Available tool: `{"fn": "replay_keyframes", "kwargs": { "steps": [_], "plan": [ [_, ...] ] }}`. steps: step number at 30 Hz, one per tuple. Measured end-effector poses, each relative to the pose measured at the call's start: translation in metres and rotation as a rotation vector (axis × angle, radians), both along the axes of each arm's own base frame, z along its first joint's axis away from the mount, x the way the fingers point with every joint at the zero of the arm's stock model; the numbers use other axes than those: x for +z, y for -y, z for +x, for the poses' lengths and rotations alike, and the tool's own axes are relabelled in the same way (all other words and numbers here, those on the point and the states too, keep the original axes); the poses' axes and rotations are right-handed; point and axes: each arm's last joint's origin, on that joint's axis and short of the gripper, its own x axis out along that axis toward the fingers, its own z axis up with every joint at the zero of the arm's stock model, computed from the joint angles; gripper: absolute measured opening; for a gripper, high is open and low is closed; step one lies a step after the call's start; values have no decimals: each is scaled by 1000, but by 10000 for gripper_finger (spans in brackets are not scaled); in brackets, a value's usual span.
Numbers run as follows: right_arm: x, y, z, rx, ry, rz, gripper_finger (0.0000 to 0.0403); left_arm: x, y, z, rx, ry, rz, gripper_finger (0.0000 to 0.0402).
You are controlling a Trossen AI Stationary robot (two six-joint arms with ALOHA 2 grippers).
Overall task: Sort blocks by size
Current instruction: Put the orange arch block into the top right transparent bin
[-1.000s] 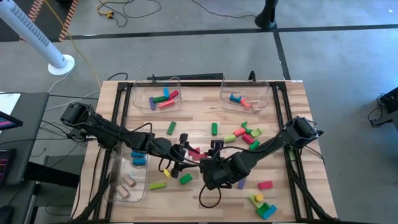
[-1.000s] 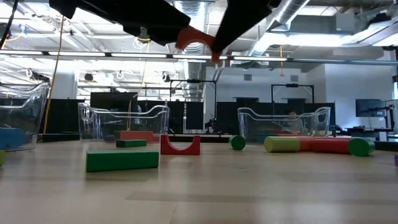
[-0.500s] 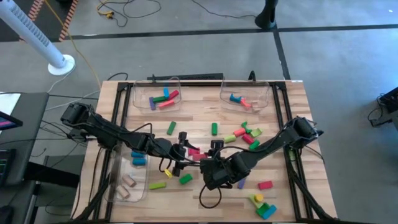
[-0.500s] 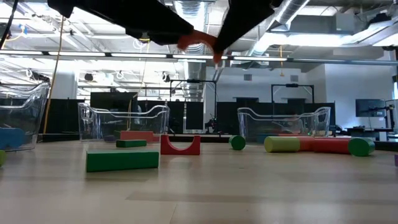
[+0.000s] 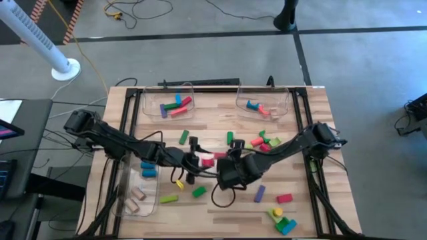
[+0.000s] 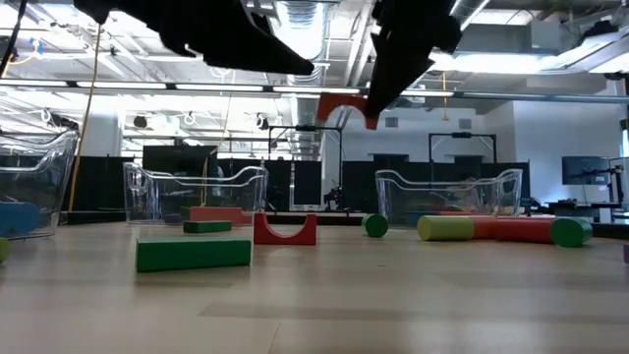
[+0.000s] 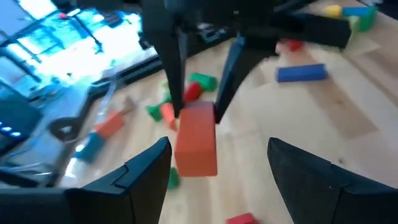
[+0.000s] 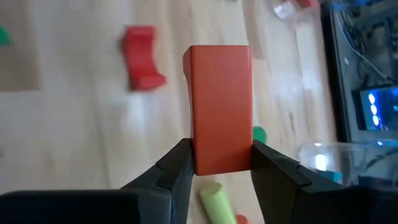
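Right claw (image 8: 221, 165) around smooth orange arch (image 8: 221, 109)

A grey concrete floor (image 5: 200, 60) crossed by dark seams surrounds the wooden table (image 5: 220, 210). Ceiling strip lights (image 6: 197, 88) and exposed ducts (image 6: 300, 20) hang overhead.

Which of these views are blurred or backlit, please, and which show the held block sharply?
Right wrist view: the orange block in the right gripper is sharp, the table behind soft. Left wrist view: blurred throughout. Low view: both arms are dark silhouettes against bright ceiling lights. High view: evenly lit.
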Motion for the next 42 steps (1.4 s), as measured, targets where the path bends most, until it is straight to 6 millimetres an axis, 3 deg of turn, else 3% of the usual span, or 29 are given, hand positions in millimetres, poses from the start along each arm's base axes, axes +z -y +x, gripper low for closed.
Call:
{"fn": "replay_keyframes", "kwargs": {
  "steps": [7, 14, 20, 31, 37, 42],
  "plan": [
    [3, 28, 3, -72, -32, -11, 166, 26, -8, -22, 58, 17, 15, 259],
    [30, 66, -5, -162, 16, -14, 166, 38, -15, -45, 84, -42, -29, 259],
    [57, 108, -24, -258, 21, -22, 166, 27, -16, -52, 117, -137, -74, 259],
    [92, 178, -60, -423, 43, 14, 166, -8, -6, -63, 53, -145, -168, 259],
    [95, 215, -76, -520, 28, 65, 166, -8, 3, -66, 13, -143, -174, 259],
    [82, 241, -85, -565, -14, 113, 166, -8, 9, -68, -12, -142, -174, 259]
  ]
}}
